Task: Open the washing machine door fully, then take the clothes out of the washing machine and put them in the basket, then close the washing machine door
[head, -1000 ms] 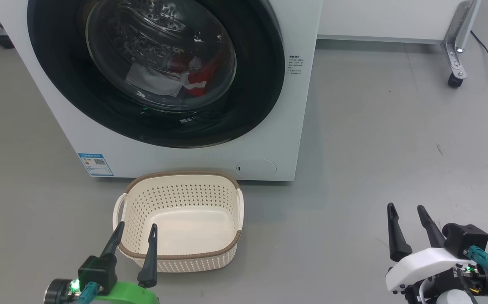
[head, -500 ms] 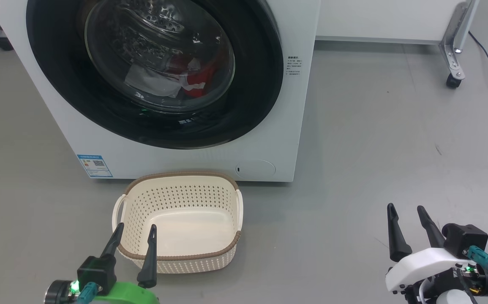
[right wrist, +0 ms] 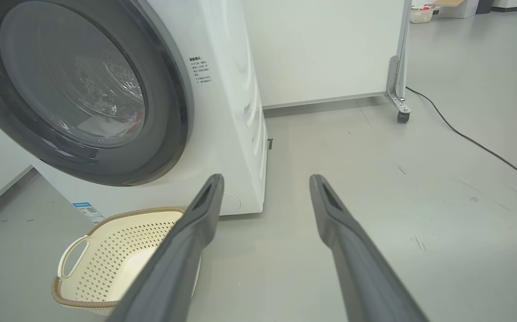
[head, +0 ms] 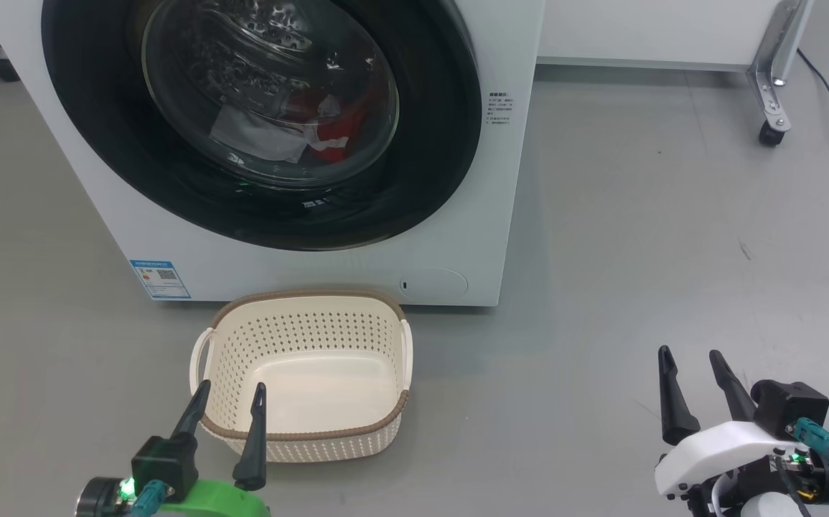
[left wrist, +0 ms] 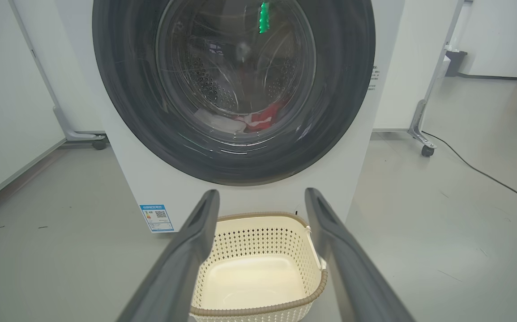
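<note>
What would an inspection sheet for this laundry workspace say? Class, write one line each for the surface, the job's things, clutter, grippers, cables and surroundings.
Surface: grey floor, a few small scuff marks.
Job's things: washing machine with its door shut; clothes, red and white, inside behind the glass; basket on the floor in front of the machine, no clothes in it.
Clutter: nothing seen.
Grippers: left gripper by the basket's near edge in the head view, right gripper off to the right over the floor; both jaws open, holding nothing.
Cables: black cable lying across the floor at right.
Surroundings: white partition on a castored leg behind.
</note>
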